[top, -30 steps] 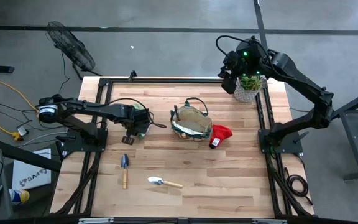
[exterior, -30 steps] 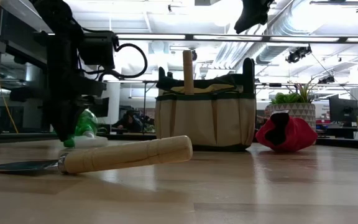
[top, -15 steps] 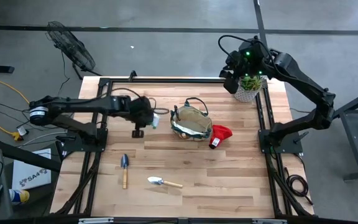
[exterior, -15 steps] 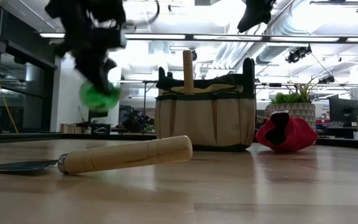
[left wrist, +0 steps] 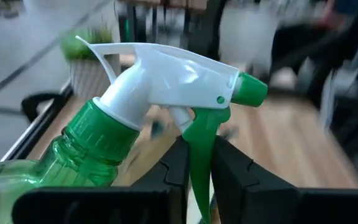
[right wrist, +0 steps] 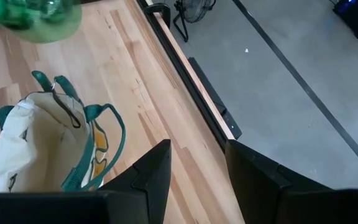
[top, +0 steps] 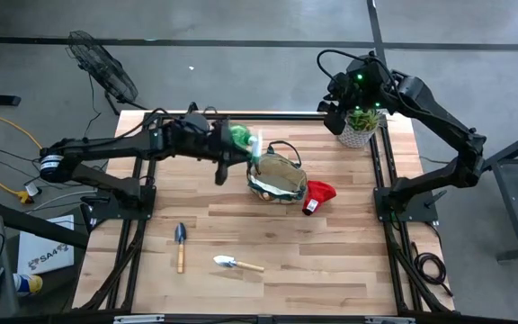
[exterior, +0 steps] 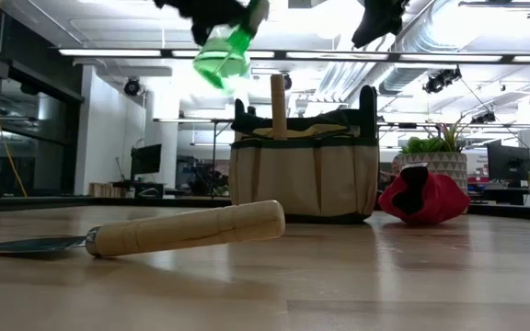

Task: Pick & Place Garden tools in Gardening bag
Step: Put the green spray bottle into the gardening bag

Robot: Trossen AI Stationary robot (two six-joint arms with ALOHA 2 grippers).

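Looking straight down, the left gripper (top: 232,148) is closed on the green spray bottle (top: 241,138) and carries it in the air just beside the gardening bag (top: 277,177), which sits near the middle of the wooden surface (top: 331,252); a red item (top: 317,193) lies touching the bag's far side, two wooden-handled trowels (top: 181,245) (top: 236,264) lie apart nearer the front edge, and the right gripper (top: 334,114) waits high at the back corner next to a succulent in a pale pot (top: 360,126). From table height, the bottle (exterior: 221,57) hangs tilted above and to one side of the bag (exterior: 304,170), well clear of the surface, with a wooden handle (exterior: 278,106) standing up out of the bag, a trowel (exterior: 155,232) lying close in front, and the red item (exterior: 426,198) against the bag. On the left wrist, the dark fingers (left wrist: 179,171) pinch the bottle's green trigger (left wrist: 201,155) below its white spray head (left wrist: 166,74). On the right wrist, the right gripper (right wrist: 197,165) holds nothing, its fingers (right wrist: 151,174) standing apart over the surface edge, with the bag (right wrist: 36,149) and part of the bottle (right wrist: 33,18) below.
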